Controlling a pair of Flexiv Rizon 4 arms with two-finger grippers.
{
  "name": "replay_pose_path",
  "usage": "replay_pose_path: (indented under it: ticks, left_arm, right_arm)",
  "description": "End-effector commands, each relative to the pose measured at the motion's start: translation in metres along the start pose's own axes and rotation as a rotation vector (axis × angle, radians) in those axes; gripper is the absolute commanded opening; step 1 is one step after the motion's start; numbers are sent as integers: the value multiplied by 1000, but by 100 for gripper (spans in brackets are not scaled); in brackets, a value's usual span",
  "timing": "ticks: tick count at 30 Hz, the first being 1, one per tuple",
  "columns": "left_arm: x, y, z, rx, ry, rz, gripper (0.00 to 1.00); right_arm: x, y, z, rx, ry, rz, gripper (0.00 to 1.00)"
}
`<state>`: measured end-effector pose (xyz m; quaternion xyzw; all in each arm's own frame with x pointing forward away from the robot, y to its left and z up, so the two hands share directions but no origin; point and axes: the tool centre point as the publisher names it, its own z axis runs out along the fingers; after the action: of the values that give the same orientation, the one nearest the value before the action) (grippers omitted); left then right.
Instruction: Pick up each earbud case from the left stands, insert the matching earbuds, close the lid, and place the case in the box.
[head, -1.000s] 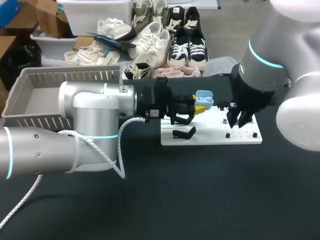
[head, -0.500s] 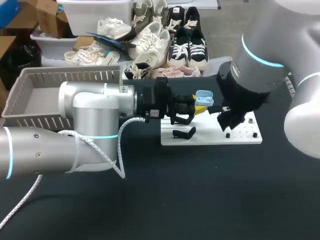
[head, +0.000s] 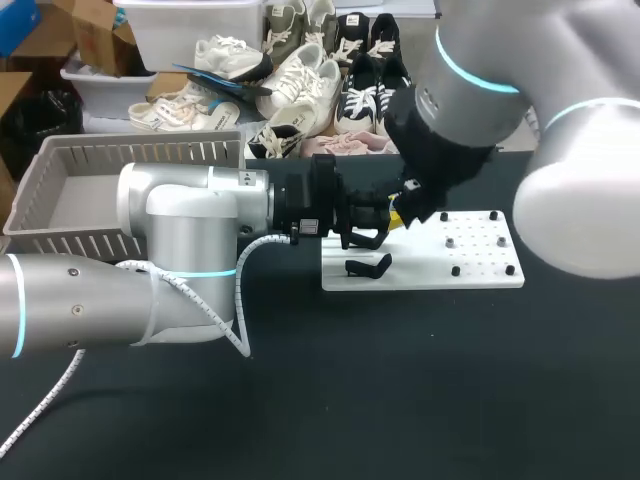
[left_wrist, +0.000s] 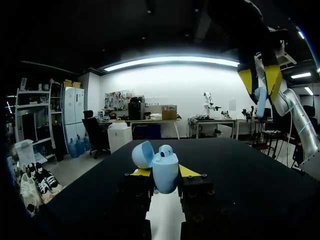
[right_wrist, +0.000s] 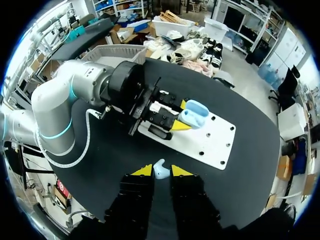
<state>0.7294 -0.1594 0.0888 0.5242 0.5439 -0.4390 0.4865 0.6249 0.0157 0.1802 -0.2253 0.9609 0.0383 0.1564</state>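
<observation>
A light blue earbud case (left_wrist: 166, 172) with its lid open is upright between the yellow tips of my left gripper (left_wrist: 160, 174), which is shut on it. One earbud (left_wrist: 164, 149) sits in the case. In the head view my left gripper (head: 378, 218) is over the far-left part of the white plate (head: 470, 270), and my right gripper (head: 410, 205) hides the case. My right gripper (right_wrist: 160, 171) is shut on a light blue earbud (right_wrist: 159, 170) above and a little beside the case (right_wrist: 194, 114). From the left wrist it shows as a raised gripper (left_wrist: 260, 82) holding the earbud (left_wrist: 261, 97).
A black stand (head: 368, 267) sits on the plate's left end, under my left gripper. Small black pegs dot the plate's right half (head: 455, 270). A grey basket (head: 60, 195) stands at the table's far left. Black tabletop lies open in front of the plate.
My right arm has swung left from above the plate's right half to just over the case, now hiding it in the head view. The left arm has kept still.
</observation>
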Motion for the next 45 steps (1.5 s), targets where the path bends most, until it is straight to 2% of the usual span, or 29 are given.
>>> replay_pose_path:
  ticks: [1,10,16,26,45]
  left_arm:
    - [0,-1,0,-4,-1,1,0]
    - [0,-1,0,-4,-1,1,0]
    - [0,-1,0,-4,-1,1,0]
    - [0,-1,0,-4,-1,1,0]
    - [0,-1,0,-4,-1,1,0]
  right_arm:
    - [-22,-3,5,-13,40,-14,0]
    - [-52,-16,17,-21,51,-29,0]
    - [-64,-28,25,-22,51,-31,0]
    - [-69,-43,44,-39,65,-15,0]
    - [-65,-52,64,-52,89,-8,0]
